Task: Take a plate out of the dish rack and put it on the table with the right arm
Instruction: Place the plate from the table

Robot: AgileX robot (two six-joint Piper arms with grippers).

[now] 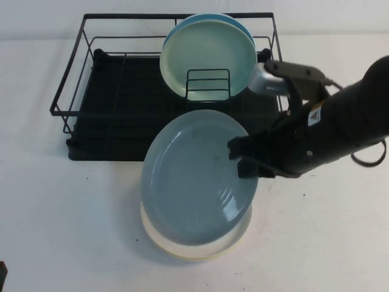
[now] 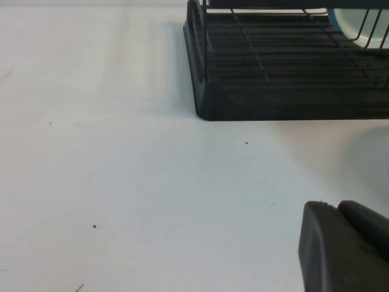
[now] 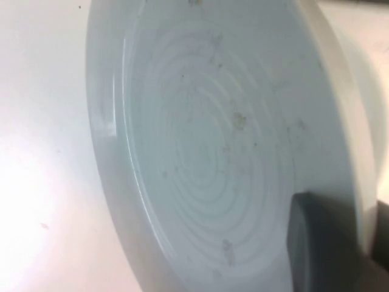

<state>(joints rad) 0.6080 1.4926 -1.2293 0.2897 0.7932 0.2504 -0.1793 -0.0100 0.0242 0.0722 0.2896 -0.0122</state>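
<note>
Left pincer [image 2: 346, 243]: low over white speckled counter [image 1: 61, 231], fingers shut, empty. Cream-white round plate [image 1: 200, 250] flat on counter. Blue-grey round rimmed plate [image 1: 194, 176] tilted above it, face up-left, pinched at right rim by right pincer [image 1: 243, 159]. Behind: black wire dish rack [image 1: 109, 109] holding upright mint-green plate [image 1: 209, 52].

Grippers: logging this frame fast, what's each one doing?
Right gripper: shut on the plate, above the cream plate.
Left gripper: low over the table; shut on nothing.

The white table [image 1: 61, 231] carries the dish rack [image 1: 97, 131] and, apparently flat, a cream plate [image 1: 200, 250].
</note>
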